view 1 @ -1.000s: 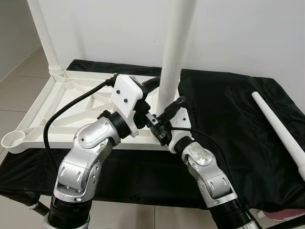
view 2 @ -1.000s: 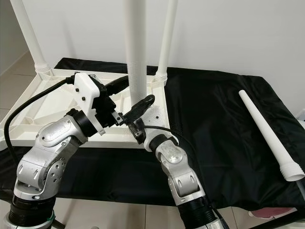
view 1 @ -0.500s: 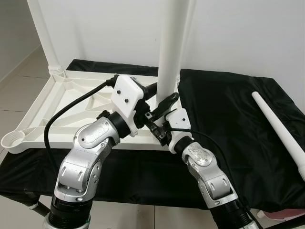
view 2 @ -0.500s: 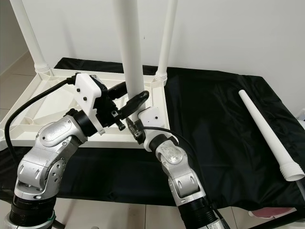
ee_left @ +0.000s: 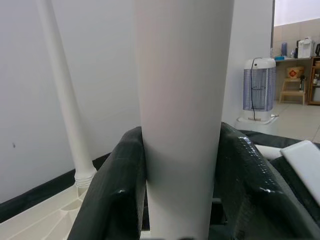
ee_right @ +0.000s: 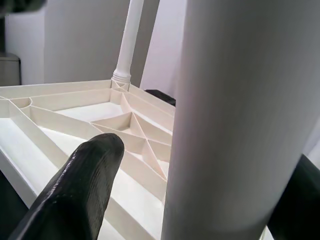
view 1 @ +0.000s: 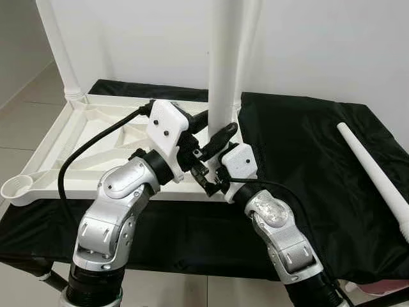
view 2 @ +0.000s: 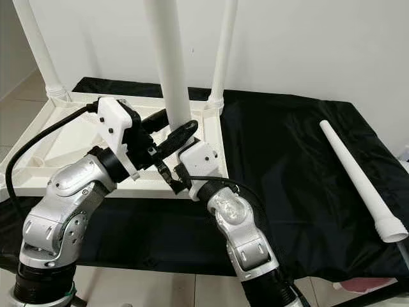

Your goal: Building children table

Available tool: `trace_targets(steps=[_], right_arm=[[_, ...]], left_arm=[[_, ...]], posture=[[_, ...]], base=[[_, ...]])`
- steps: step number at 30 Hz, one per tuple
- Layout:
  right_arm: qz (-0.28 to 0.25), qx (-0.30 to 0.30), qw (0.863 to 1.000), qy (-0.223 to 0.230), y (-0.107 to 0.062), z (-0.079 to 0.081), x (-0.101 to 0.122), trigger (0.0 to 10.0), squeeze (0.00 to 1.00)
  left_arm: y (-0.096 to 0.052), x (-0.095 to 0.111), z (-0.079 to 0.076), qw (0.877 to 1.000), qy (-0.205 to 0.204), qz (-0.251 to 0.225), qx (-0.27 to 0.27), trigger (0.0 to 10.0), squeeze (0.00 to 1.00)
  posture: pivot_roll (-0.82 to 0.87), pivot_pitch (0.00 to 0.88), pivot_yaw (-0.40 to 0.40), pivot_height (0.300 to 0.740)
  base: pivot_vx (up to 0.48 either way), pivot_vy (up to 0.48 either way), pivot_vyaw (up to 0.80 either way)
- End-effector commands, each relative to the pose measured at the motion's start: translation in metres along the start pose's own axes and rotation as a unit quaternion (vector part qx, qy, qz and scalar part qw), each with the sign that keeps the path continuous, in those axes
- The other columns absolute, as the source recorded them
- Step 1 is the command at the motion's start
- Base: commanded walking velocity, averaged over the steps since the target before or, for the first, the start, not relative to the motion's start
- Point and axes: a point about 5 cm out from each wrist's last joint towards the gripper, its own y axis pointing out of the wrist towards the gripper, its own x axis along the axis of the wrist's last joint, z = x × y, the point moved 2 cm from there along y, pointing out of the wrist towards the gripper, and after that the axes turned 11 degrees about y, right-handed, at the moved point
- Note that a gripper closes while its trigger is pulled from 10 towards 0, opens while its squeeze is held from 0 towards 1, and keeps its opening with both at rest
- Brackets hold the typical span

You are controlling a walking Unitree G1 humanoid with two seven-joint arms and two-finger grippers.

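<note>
**Third leg going in**

We held the upright leg (view 1: 220,64) over the upturned tabletop's (view 1: 83,137) near corner, left gripper (ee_left: 182,200) clamped on it, right gripper (view 2: 182,150) open around it. Two legs fitted; a spare leg (view 2: 354,173) lay on the black cloth (view 2: 281,153).

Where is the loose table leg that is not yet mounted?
The loose leg lies flat on the black cloth at the robot's far right, apart from the upturned white tabletop on the left.
</note>
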Motion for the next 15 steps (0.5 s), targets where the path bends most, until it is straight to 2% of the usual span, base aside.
trace_targets(steps=[1, 7, 14, 15], right_arm=[[-0.007, -0.003, 1.000, -0.012, -0.003, 0.000, 0.002, 10.0, 0.00], [-0.007, -0.042, 0.999, -0.025, -0.009, -0.012, -0.003, 10.0, 0.00], [0.002, -0.064, 0.998, -0.012, -0.012, -0.017, -0.008, 9.8, 0.00], [-0.001, -0.065, 0.998, -0.009, -0.011, -0.018, -0.008, 6.0, 0.00]], left_arm=[[0.001, 0.002, 0.005, 0.999, -0.005, 0.002, 0.042, 0.0, 0.00], [0.000, 0.002, 0.006, 0.999, -0.008, 0.003, 0.043, 0.0, 0.00], [0.000, 0.003, 0.006, 0.999, -0.009, 0.000, 0.040, 0.0, 0.00], [0.000, 0.004, 0.005, 0.999, -0.009, -0.002, 0.037, 0.0, 0.00]], posture=[[0.08, 0.035, -0.078, 0.740], [0.08, 0.036, -0.077, 0.740], [0.07, 0.036, -0.073, 0.740], [0.08, 0.036, -0.073, 0.740]], base=[[0.000, 0.000, 0.00], [0.000, 0.000, 0.00], [0.000, 0.000, 0.00], [0.000, 0.000, 0.00]])
